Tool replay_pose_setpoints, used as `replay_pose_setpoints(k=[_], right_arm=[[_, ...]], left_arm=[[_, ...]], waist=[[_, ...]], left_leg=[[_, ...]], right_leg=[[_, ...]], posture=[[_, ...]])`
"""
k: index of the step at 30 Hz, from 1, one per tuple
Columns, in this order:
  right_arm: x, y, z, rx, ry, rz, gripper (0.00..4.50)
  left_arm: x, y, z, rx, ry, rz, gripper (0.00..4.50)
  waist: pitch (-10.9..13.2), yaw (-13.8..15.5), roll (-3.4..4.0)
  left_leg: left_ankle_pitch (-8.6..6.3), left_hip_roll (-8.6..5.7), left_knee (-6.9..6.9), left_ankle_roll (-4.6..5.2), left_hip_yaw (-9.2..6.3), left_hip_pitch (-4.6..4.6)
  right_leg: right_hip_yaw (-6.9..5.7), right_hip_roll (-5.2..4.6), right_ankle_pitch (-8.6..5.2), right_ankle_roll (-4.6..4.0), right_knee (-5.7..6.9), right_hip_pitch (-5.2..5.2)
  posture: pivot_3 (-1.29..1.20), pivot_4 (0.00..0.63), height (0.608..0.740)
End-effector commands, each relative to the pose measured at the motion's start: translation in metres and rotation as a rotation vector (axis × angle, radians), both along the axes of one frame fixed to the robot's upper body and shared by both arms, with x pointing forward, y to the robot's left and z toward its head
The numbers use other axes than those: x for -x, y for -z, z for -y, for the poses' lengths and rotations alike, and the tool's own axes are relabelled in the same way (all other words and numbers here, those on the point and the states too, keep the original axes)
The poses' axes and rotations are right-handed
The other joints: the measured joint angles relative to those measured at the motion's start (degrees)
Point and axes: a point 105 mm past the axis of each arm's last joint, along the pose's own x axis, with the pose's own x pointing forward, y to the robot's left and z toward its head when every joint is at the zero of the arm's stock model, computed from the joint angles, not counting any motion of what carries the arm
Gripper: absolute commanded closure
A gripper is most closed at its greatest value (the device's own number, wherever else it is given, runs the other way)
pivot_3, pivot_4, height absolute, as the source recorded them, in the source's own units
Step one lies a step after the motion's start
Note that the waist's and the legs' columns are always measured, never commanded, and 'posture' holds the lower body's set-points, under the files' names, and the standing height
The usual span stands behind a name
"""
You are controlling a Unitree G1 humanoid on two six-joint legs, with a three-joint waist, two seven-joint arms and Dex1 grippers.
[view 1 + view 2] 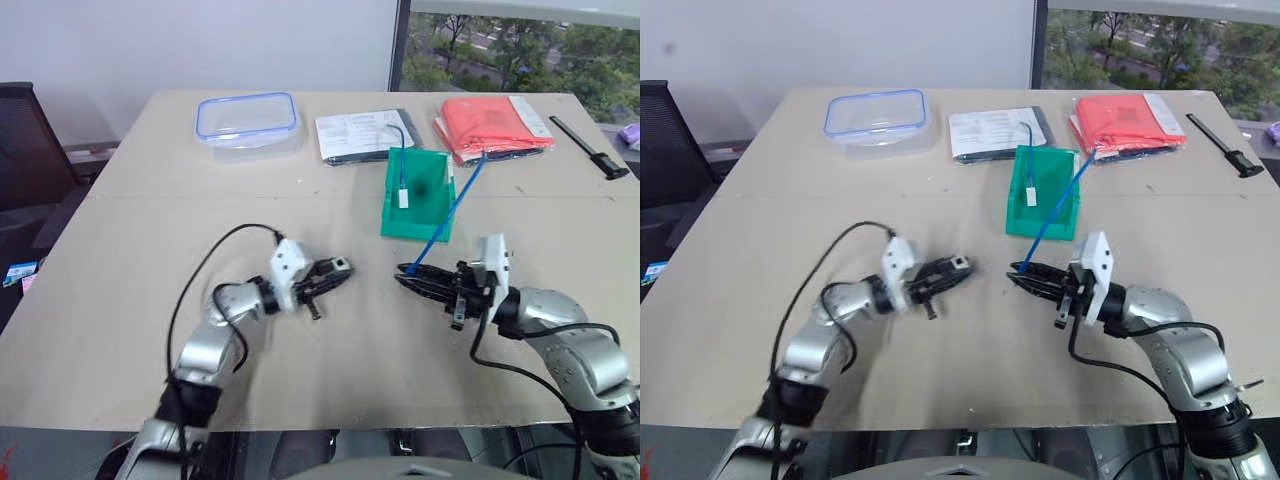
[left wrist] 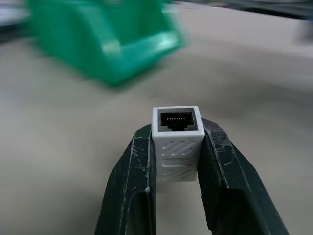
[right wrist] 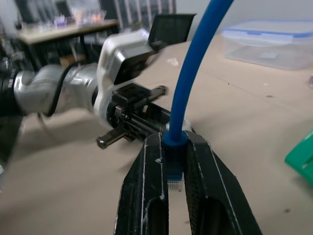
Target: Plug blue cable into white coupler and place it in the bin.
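Left gripper [image 1: 343, 267] jaws clamp white coupler [image 2: 177, 142], right gripper [image 1: 403, 272] jaws pinch blue cable [image 1: 447, 218], bare table gap between

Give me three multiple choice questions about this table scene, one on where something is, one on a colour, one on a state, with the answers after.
1. Where is the white coupler?
A. In the left gripper
B. On the red folder
C. In the clear box

2. What colour is the bin?
A. Red
B. Green
C. Black

3. How does the right gripper stand?
A. Wide open
B. Shut on nothing
C. Shut on the blue cable

Answers:
1 A, the fingers clamp its sides.
2 B, green walls.
3 C, the plug end sits between its fingers.
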Motion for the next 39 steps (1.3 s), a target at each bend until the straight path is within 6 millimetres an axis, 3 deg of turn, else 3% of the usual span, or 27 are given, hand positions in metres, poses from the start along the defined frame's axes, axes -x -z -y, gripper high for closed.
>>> replay_pose_setpoints(k=[1,10,19,31,39], right_arm=[[-0.004,-0.006,-0.002,0.012,-0.016,0.09,4.48],[-0.012,-0.004,-0.011,0.029,-0.044,0.142,4.48],[-0.016,0.032,-0.016,0.161,-0.128,0.111,4.48],[-0.025,0.055,-0.015,0.238,-0.122,0.076,4.48],[-0.011,0.071,-0.013,0.304,-0.235,-0.015,4.48]], left_arm=[[-0.002,0.002,0.01,-0.025,0.136,-0.007,3.95],[-0.009,0.009,0.023,-0.102,0.323,0.032,3.95],[-0.017,0.014,0.031,-0.141,0.375,0.055,3.95],[-0.014,0.017,0.032,-0.149,0.416,0.054,3.95],[-0.013,0.02,0.03,-0.161,0.421,0.051,3.95]], waist=[[0.0,-0.1,-0.01],[0.0,-0.1,-0.04],[0.0,0.0,-0.05],[0.0,0.0,-0.05],[0.0,0.0,-0.07]], left_leg=[[0.0,0.01,0.0,0.0,-0.01,0.0],[0.0,0.04,0.03,0.0,-0.05,-0.01],[0.0,0.03,0.08,0.0,-0.07,-0.03],[0.0,0.05,0.14,0.0,-0.11,0.03],[0.0,0.05,0.14,0.0,-0.11,0.07]], right_leg=[[0.0,0.03,0.0,0.0,0.01,0.0],[0.01,0.1,0.0,0.01,0.05,0.0],[0.0,0.09,0.0,0.01,0.09,0.0],[0.0,0.09,0.01,0.01,0.23,0.01],[0.0,0.09,0.0,0.01,0.3,0.02]], posture=[[0.0,0.15,0.737],[0.0,0.15,0.737],[0.0,0.15,0.737],[0.0,0.15,0.737],[0.0,0.15,0.737]])
